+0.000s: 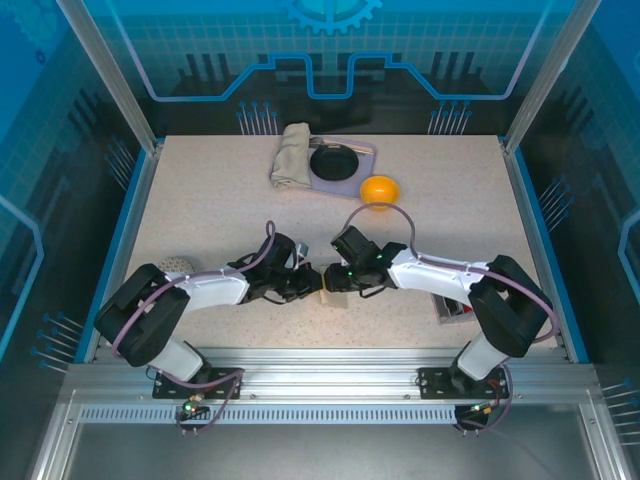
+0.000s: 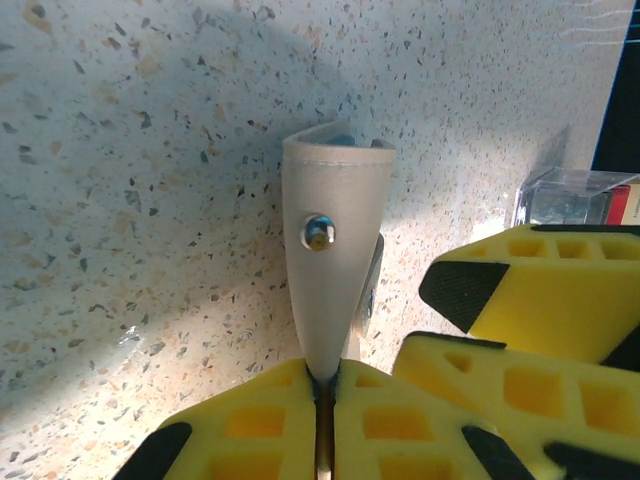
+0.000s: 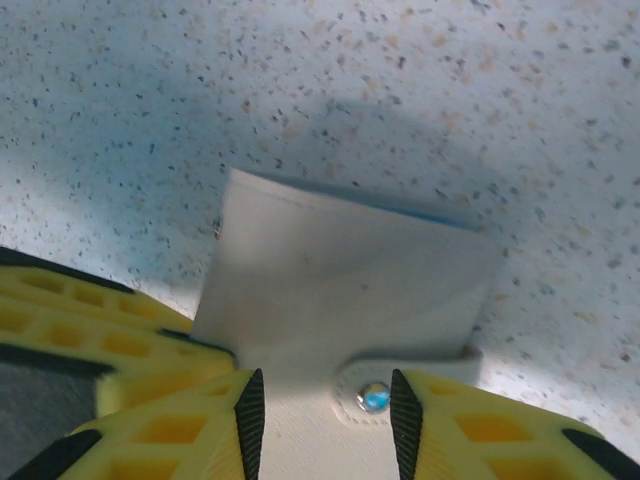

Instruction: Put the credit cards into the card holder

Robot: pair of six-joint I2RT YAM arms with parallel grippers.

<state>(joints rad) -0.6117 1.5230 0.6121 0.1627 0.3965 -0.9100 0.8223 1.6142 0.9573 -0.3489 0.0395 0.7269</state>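
The left gripper (image 2: 322, 392) is clamped shut on the card holder (image 2: 335, 190), its two yellow fingers pressed together on the holder's near edge. The beige holder stands on edge straight ahead of those fingertips, folded, with a sliver of blue lining showing at its far end. A metal snap stud (image 2: 319, 232) sits on the face turned to the left wrist camera. Beneath the holder is the speckled table (image 2: 150, 150).

The right gripper (image 3: 325, 388) comes at the same holder from the opposite side. Its jaws stand parted, and the holder's strap tab (the part carrying the snap) lies in the gap between them. The broad beige face spreads out ahead of its fingertips. From the left wrist, the right gripper's fingers sit just to the right of the holder, tips near it; whether they touch it I cannot tell.

Further off to the left gripper's right, past the other gripper, stands a small clear box (image 2: 565, 195) with a red card (image 2: 625, 203) upright inside.

From above, the two grippers meet nose to nose with the holder between them. Well beyond them lie an orange (image 1: 380, 190) bowl, a folded cloth (image 1: 292, 155) and a black dish (image 1: 335, 160).
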